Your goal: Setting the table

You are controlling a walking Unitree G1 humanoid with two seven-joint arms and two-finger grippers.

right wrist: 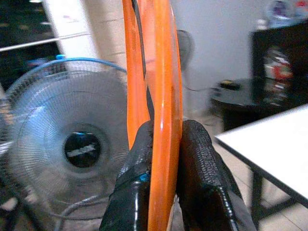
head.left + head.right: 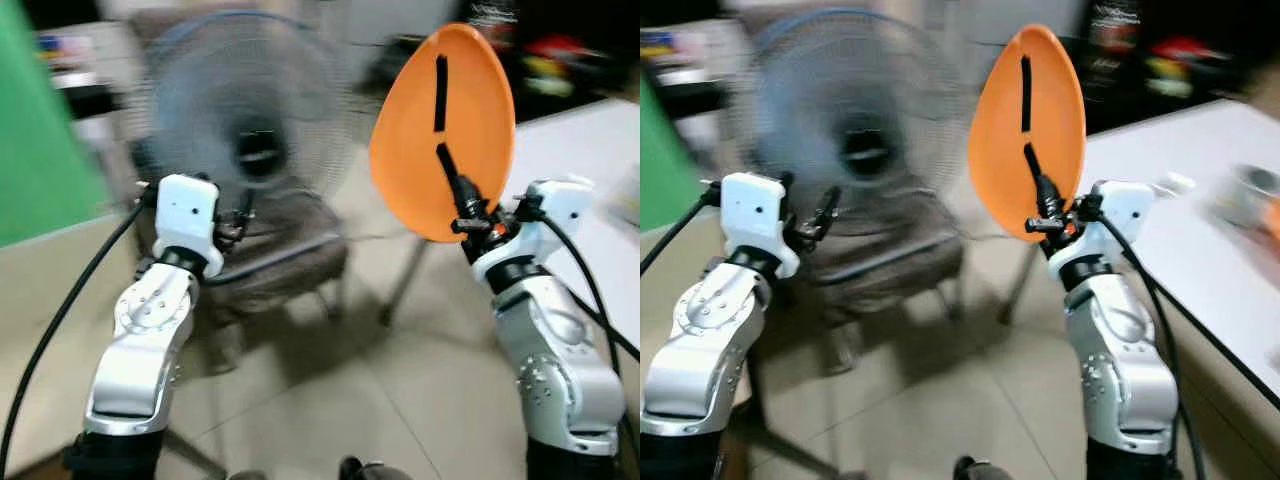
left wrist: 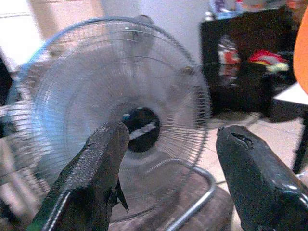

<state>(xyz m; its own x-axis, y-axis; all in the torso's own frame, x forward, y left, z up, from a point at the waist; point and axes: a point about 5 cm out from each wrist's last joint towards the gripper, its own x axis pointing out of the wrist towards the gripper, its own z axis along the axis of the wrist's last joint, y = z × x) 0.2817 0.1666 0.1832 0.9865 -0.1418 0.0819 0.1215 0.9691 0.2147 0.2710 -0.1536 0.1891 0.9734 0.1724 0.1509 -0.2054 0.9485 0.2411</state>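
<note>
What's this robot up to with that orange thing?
It is carrying an orange plate, held upright on edge in its right gripper, whose fingers pinch the rim. The left gripper is open and holds nothing. A standing fan on a chair is straight ahead, and the white table is off to the robot's right.

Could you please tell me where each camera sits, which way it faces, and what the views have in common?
Left eye view: on the head, looking forward and down; both silver arms, the right claw holding the orange oval plastic plate upright.
Right eye view: the other eye of the head camera, same scene; white table on the right.
Left wrist view: along the open left claw, facing the grey wire-caged standing fan.
Right wrist view: along the right claw's fingers, clamped on the plate's rim.
Shared: fan and plate appear in all four.
</note>
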